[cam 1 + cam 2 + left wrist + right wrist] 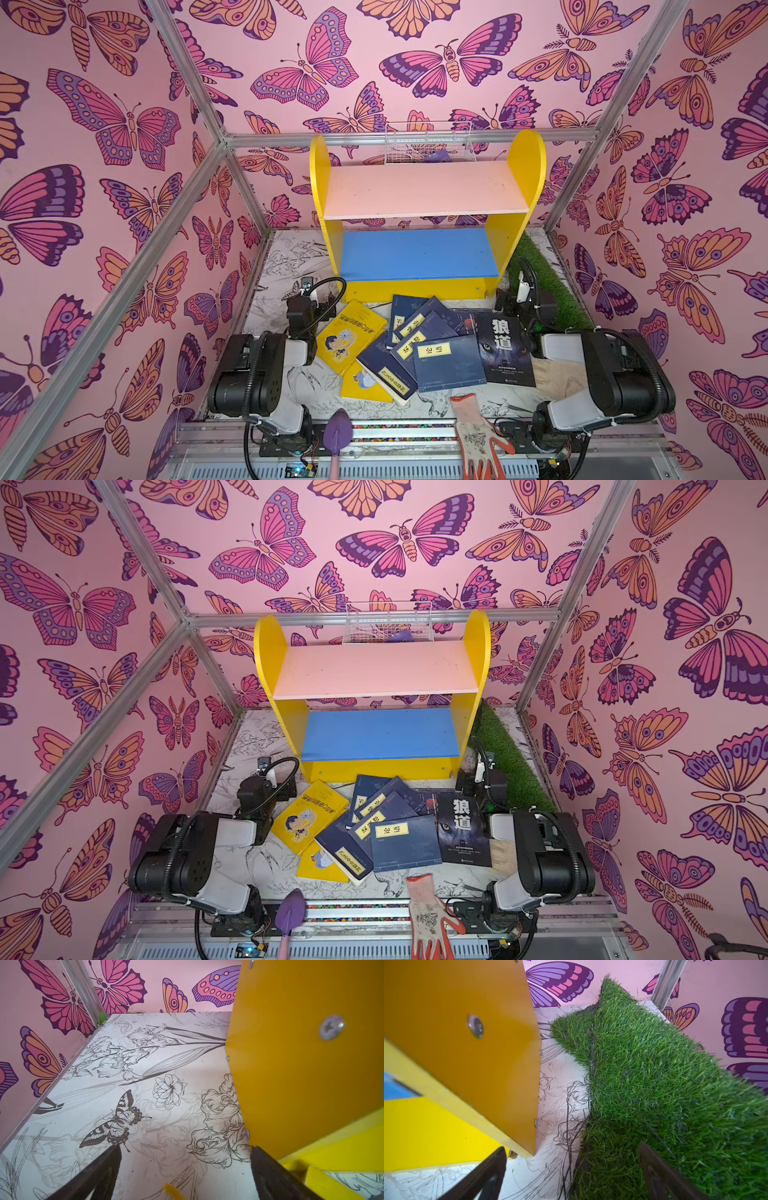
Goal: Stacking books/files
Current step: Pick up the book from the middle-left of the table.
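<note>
- Your books lay in a loose heap on the table. They were in the lower middle of both top views, just in front of the yellow shelf.
- Two yellow books sat at the left side of the heap. One of them lay partly under a dark blue one.
- Several dark blue books with yellow labels lay across each other in the middle.
- The black book with the wolf face lay at the right side of the heap.
- Your left gripper was spread wide and held nothing. In the top views it sat left of the heap, close to the shelf's left wall, with the flower-print table under it.
- Your right gripper was spread wide too and held nothing. In the top views it sat right of the heap, by the shelf's right wall. One finger was over the green grass mat.
- A white-and-orange glove lay near the bottom edge, right of the middle.
- A flat beige piece lay just right of the black book.
- A purple shovel lay at the bottom middle.
</note>
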Robot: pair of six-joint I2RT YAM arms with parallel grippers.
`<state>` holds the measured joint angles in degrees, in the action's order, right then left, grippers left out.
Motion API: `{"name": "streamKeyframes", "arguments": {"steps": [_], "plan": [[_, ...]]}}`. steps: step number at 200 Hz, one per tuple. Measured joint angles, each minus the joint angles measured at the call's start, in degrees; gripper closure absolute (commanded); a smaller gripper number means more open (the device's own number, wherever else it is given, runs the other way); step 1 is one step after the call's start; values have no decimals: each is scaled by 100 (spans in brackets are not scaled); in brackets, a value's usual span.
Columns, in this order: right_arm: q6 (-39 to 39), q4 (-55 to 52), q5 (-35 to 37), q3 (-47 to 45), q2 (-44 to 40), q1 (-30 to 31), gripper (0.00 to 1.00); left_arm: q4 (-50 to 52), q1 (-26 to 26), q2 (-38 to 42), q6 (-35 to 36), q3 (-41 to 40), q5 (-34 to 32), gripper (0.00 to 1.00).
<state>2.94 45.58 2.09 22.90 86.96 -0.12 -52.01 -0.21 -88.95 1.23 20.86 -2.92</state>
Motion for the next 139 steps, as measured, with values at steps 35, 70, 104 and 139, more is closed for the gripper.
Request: {"name": "streamKeyframes", "arguments": {"steps": [35, 70, 104, 139], "plan": [[0, 0, -2, 0, 0, 0, 1, 0, 0, 0, 0, 0, 0, 2], [0, 0, -2, 0, 0, 0, 1, 0, 0, 0, 0, 0, 0, 2], [-17, 0, 0, -2, 0, 0, 1, 0, 0, 0, 0, 0, 0, 2], [-13, -2, -61, 0, 0, -22, 1, 0, 0, 0, 0, 0, 0, 2]]}}
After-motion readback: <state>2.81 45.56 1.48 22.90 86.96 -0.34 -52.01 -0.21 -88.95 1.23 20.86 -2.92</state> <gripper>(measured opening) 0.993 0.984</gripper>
